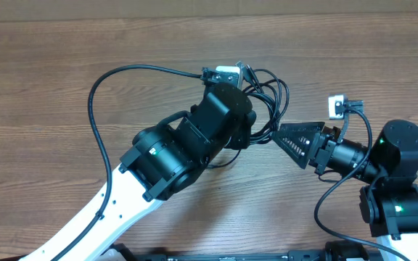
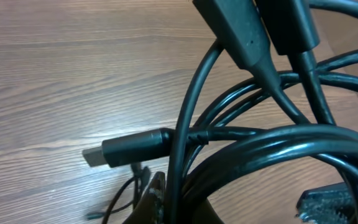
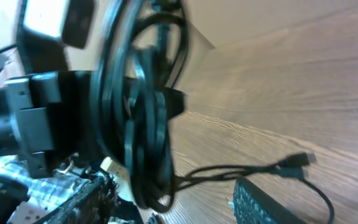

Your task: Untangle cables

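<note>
looping glossy black cables (image 2: 291,134), knotted

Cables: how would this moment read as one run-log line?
cables: tangled bundle, hanging | left gripper: shut on cables | right gripper: open, straddling bundle

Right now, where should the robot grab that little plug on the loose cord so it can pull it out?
Probably the stiff plug itself, from above, with the jaws across its narrow sides. It sits at the end of a thin cord that trails out over the table, clear of the bunched cables, so nothing crowds it there.
</note>
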